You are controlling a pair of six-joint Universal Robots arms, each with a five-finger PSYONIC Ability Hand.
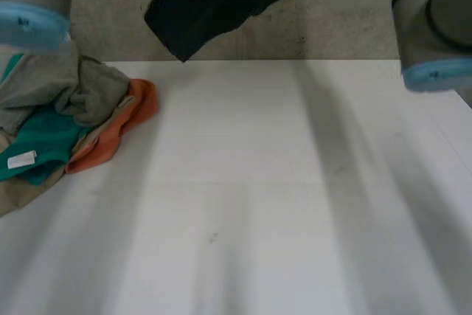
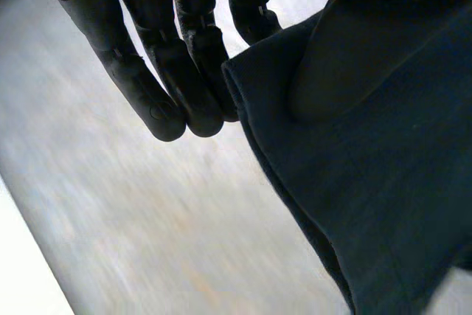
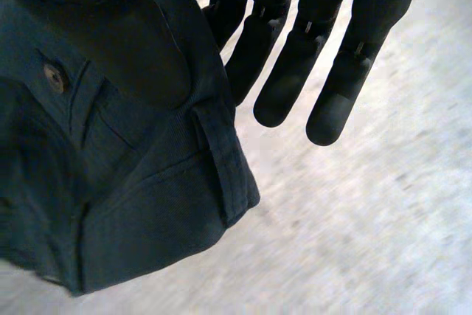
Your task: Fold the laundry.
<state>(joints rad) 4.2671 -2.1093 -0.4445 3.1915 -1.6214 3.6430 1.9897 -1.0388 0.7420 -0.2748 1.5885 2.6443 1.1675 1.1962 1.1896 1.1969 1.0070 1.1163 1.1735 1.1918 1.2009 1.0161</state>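
Observation:
A dark garment (image 1: pixel 214 5) hangs in the air above the far edge of the white table (image 1: pixel 280 204), one corner drooping toward the table. In the left wrist view my left hand (image 2: pixel 162 71) pinches an edge of the dark garment (image 2: pixel 383 204) between its thumb and its straight fingers. My right hand (image 3: pixel 295 71) does the same in the right wrist view, with its thumb pressed on the waistband part of the garment (image 3: pixel 133 212) near a button and a belt loop. Both hands are held high over the floor beyond the table.
A pile of loose laundry (image 1: pixel 59 123) lies at the table's left side: grey, green, orange and beige pieces. My left arm (image 1: pixel 33 5) and right arm (image 1: pixel 431 20) frame the scene. Grey floor lies beyond the table.

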